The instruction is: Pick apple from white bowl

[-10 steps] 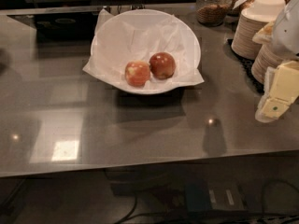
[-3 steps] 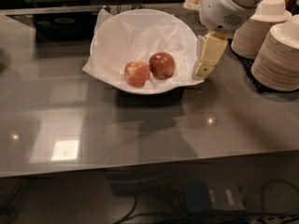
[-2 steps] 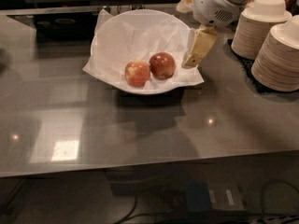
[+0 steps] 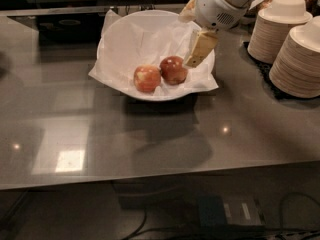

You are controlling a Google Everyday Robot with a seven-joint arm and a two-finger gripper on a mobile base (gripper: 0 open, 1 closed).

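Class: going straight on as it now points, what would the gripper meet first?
Probably the apple, just down-left of the gripper, which hangs over the white bowl; depth is unclear.

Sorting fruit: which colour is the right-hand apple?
Deep red apple, camera view; gripper hovers beside it.

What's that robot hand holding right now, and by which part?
Nothing. The gripper hangs just beside the dark-red apple, which lies in the white bowl.
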